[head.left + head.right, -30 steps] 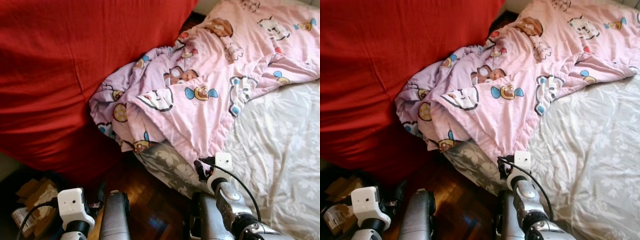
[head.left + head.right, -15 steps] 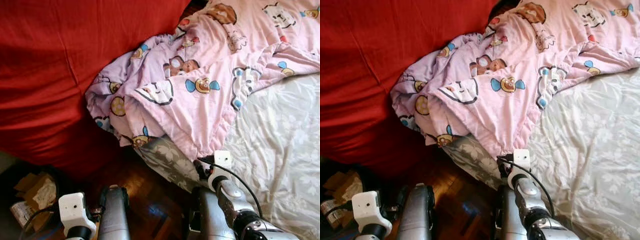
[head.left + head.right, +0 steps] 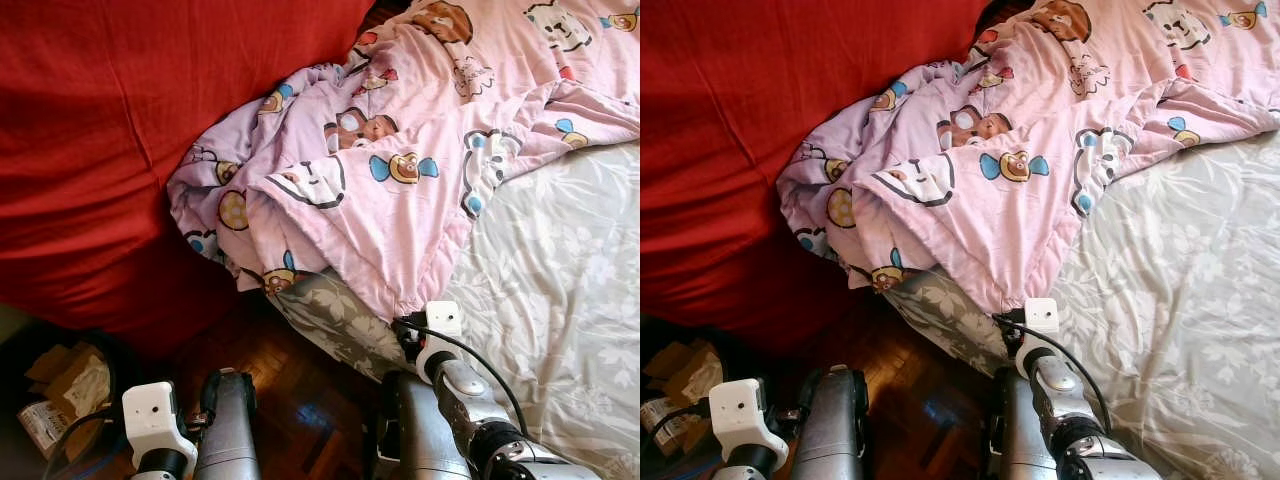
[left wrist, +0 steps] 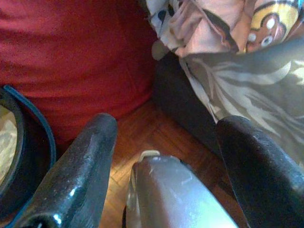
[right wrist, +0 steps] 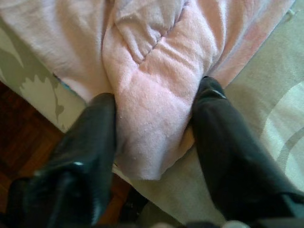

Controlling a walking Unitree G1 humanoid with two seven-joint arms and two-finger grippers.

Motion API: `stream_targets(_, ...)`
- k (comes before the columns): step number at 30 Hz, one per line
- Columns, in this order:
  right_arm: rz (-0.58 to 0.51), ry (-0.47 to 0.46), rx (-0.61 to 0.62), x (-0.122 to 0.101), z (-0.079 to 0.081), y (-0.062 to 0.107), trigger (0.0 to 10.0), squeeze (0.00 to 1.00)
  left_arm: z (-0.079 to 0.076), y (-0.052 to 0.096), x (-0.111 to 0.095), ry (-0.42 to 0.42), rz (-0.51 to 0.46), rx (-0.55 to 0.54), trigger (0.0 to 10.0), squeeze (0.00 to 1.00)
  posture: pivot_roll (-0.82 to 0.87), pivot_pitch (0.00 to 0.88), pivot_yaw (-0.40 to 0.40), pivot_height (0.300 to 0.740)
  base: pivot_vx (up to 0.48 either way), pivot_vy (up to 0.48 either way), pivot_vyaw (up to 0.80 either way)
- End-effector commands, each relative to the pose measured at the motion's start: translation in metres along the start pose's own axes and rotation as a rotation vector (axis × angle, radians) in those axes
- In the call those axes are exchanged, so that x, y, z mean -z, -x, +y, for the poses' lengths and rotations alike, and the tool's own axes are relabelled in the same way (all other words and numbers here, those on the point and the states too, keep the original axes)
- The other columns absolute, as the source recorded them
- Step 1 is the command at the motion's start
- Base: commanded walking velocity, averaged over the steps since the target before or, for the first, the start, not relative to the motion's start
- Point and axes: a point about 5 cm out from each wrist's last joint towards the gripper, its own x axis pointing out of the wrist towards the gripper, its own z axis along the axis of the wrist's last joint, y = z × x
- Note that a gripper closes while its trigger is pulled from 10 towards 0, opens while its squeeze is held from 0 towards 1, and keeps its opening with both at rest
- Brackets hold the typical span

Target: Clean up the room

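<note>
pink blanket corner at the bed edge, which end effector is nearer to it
Right. The right end effector has its fingers either side of the pink blanket corner at the bed edge. The left end effector is open, low over the wood floor, apart from it.

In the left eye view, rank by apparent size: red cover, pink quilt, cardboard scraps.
Largest to smallest:
1. Red cover and pink quilt look alike in area; unranked.
2. Cardboard scraps, clearly smallest.

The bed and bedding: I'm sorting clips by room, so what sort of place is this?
Most likely a bedroom: a bed with a grey floral sheet, a rumpled pink cartoon-print quilt whose corner sits between the right gripper fingers, and a wooden floor.
</note>
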Motion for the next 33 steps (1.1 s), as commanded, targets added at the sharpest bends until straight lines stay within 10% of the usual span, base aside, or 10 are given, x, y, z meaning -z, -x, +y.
stream_targets(1, 0.102, -0.013, -0.015, 0.027, 0.003, 0.007, 0.0, 0.0, 0.003, 0.004, 0.011, -0.002, 0.057, -0.02, 10.0, 0.0, 0.16, 0.368, -0.03, 0.601, 0.0, 0.0, 0.0)
stream_targets(33, -0.029, -0.096, 0.058, 0.024, -0.016, 0.014, 0.0, 0.0, 0.012, -0.046, 0.035, 0.008, 0.09, -0.065, 10.0, 0.0, 0.07, 0.152, -0.052, 0.601, 0.0, 0.0, 0.0)
